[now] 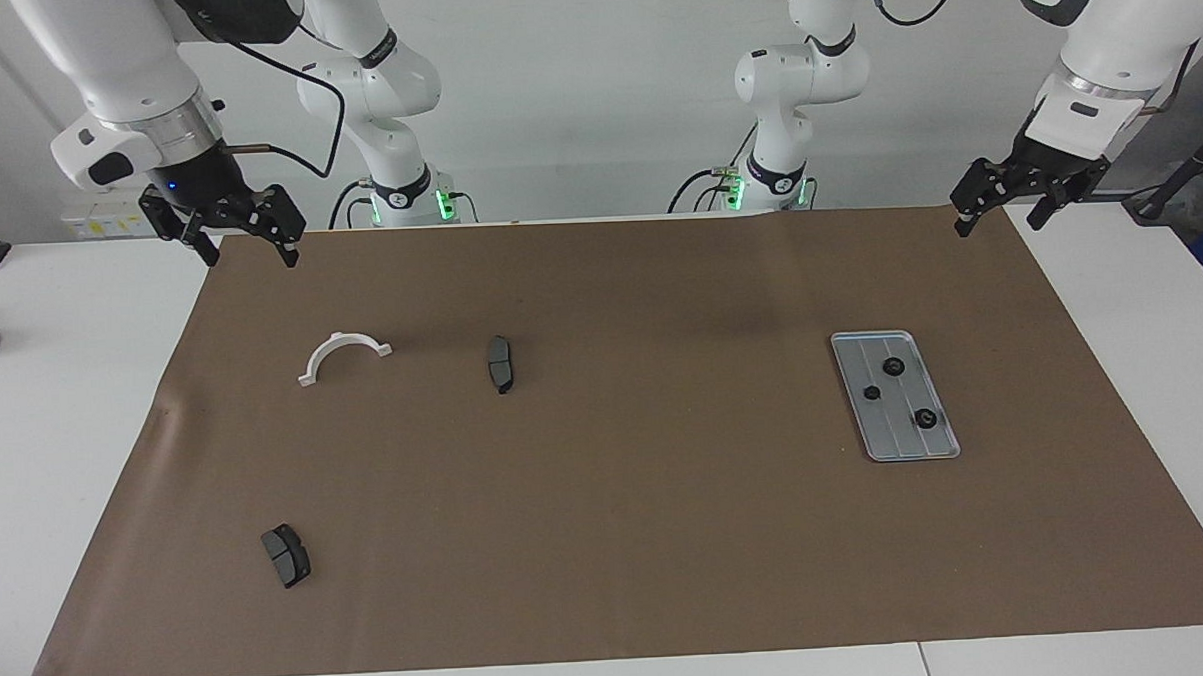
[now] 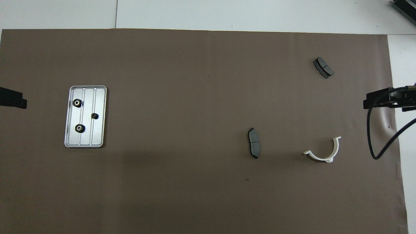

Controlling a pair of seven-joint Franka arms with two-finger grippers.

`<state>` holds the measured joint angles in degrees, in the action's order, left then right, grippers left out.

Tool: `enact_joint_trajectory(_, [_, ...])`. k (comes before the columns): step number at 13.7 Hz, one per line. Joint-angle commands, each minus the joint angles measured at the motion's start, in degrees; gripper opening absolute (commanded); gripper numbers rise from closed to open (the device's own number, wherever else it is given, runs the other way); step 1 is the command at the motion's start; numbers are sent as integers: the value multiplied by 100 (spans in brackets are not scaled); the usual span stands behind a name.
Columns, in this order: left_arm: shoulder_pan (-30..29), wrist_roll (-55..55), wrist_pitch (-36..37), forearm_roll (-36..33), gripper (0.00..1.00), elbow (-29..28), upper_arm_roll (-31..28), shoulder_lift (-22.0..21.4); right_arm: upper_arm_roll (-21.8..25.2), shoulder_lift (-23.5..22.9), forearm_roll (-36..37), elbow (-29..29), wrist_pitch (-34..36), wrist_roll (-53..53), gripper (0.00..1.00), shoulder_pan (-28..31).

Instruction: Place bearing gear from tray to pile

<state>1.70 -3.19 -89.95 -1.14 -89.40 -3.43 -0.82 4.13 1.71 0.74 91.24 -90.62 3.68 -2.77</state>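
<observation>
Bearing gears, three in number, lying apart from one another inside the tray [image 1: 941, 448]: one [image 1: 893, 368] near the end closest to the robots, one smaller [image 1: 872, 393] about midway by the long rim, one [image 1: 926, 419] toward the end farthest from the robots. Tray of silver-grey ridged metal, flat on the brown mat [image 1: 628, 537] toward the left arm's end of the table. Pile parts scattered well apart toward the right arm's end: white half-ring bracket [image 1: 343, 354], arch upward toward the robots; dark brake pad [image 1: 500, 364] beside it, closer to the table's middle; second brake pad [image 1: 286, 555] much farther from the robots. Left gripper [image 1: 1000, 214] raised over the mat corner at its own end, fingers spread, holding nothing. Right gripper [image 1: 248, 253] raised over the mat corner at its end, fingers likewise spread and empty. Both arms waiting, clear of tray and pile.
</observation>
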Motion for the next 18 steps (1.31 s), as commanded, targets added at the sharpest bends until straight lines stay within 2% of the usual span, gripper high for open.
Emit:
enact_joint_trajectory(1, [-21, 11, -189, -80, 100, -209, 61, -129, -26, 92, -22, 52, 71, -122, 100, 49])
enact_joint_trajectory(11, [-30, 2, -40, -71, 100, -235, 70, -172, -26, 92, -22, 52, 71, -122, 100, 49])
enact_joint_trajectory(14, [-73, -15, -311, -71, 100, -445, 61, -199, -26, 92, -22, 52, 71, -122, 100, 49])
enact_joint_trajectory(18, [-109, -42, -1049, -71, 100, -1069, 35, -164, -26, 92, -22, 52, 71, -122, 100, 57])
